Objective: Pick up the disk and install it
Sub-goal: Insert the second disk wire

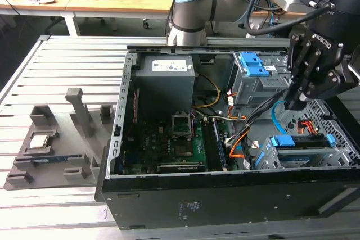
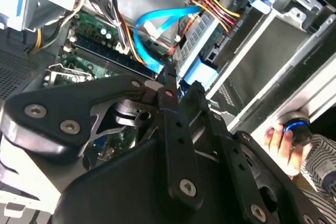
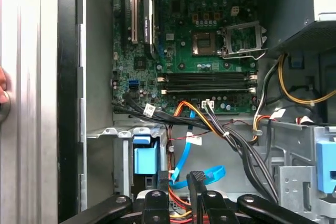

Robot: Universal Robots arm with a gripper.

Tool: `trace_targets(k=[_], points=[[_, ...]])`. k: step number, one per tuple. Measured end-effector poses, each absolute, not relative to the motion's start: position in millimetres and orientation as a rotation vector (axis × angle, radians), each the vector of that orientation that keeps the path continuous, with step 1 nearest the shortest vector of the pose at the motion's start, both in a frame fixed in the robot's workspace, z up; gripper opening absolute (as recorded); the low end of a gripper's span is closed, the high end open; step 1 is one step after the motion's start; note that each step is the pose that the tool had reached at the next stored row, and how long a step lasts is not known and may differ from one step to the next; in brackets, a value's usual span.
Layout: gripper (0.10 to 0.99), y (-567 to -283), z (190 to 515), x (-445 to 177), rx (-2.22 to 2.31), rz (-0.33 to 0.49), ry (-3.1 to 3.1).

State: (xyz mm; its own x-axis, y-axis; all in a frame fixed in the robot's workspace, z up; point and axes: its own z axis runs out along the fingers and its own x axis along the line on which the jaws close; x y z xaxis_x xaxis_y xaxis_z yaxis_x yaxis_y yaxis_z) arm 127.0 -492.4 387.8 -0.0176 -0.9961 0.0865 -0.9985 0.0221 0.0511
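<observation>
The disk (image 1: 299, 142) sits in the grey drive cage (image 1: 263, 158) at the front corner of the open computer case (image 1: 225, 200), on the exterior view's right. Its blue rails run along the cage's top edge. The pincer (image 1: 293, 104) hangs just above the disk and slightly toward the exterior view's left, apart from it, over a loop of blue ribbon cable (image 3: 181, 166). The fingertips are a little apart with nothing between them, as both wrist views also show (image 2: 181, 80) (image 3: 197, 176).

A second cage with a large blue latch (image 1: 251, 63) stands further back in the case, beside the grey power supply (image 1: 166, 85). The supply carries a white label (image 1: 169, 66) whose print cannot be made out. The green motherboard (image 3: 199, 40) bears white lettering near its edge. A small white tag (image 3: 193, 139) hangs on the cable bundle.

The case stands on a slatted metal worktop (image 1: 56, 66). On the exterior view's left a grey fixture tray (image 1: 79, 161) holds a small square silver chip (image 1: 40, 140). A person's hand (image 2: 281, 140) rests at a blue-ringed knob outside the case.
</observation>
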Motion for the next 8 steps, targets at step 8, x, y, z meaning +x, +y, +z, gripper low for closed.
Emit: trace_targets(k=[8], points=[[0.302, -492.4, 377.7, 125.3, 2.151, 0.034, -2.158]])
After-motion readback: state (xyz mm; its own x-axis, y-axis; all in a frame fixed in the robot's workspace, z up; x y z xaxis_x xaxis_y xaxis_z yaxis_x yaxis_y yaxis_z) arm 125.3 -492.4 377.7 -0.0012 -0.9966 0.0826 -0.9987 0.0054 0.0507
